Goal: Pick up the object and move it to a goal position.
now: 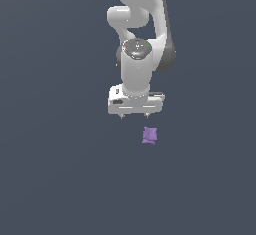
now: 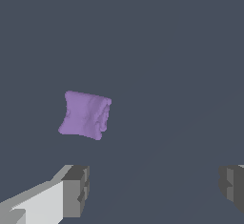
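Object (image 1: 149, 135) squarish, no clear long axis; claw (image 1: 134, 116) spread wide, empty, above.

Setting: simulated test space, rendered rather than photographed. Evidence: uniform dark slate-grey ground (image 1: 55, 179) filling both views (no texture, walls or furnishings to mark a room); smooth, flat-shaded white robot arm (image 1: 137, 64); single purple lumpy block (image 1: 149, 135) with computer-drawn surfaces. Nothing indicates a home, shop or workshop.
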`<state>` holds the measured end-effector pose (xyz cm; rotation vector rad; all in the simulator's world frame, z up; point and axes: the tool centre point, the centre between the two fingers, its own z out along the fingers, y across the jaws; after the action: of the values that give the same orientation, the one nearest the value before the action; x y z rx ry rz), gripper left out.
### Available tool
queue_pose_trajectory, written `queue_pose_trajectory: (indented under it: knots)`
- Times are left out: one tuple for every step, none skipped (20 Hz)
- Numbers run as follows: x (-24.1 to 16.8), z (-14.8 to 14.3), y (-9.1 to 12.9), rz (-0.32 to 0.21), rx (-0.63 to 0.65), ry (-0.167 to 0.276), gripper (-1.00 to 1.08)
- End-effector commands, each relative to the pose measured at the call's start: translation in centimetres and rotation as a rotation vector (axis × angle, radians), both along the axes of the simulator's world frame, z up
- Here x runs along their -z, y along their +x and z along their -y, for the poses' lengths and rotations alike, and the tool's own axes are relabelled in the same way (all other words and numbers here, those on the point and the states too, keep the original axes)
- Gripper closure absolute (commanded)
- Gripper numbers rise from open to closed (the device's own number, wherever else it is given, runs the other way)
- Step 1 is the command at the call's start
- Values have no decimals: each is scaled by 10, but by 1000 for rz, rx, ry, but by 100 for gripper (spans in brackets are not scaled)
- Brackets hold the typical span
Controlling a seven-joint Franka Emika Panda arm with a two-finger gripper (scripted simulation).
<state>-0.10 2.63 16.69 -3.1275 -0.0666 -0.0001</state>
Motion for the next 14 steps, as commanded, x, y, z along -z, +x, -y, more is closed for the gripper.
queue_pose_trajectory:
  knots:
    - [0, 0, 0, 0, 0, 0, -92]
    - [0, 0, 0, 0, -1, -1, -92]
    - [1, -1, 0, -1, -2, -2, -92]
    - [2, -1, 0, -2, -5, -4, -92]
    - [3, -2, -1, -3, -9, -8, -92]
    - [5, -3, -1, -5, -15, -12, -92]
    - [8, -5, -2, -7, -21, -17, -92]
    - [10, -6, -2, -9, -26, -22, -92]
    - [11, -7, -3, -10, -30, -25, -92]
    - [12, -8, -3, -11, -33, -27, -92]
    - [13, -8, -3, -12, -34, -29, -92]
    - [13, -8, -3, -12, -34, -29, -92]
    - [13, -8, -3, -12, -34, -29, -92]
    - [12, -8, -3, -11, -33, -28, -92]
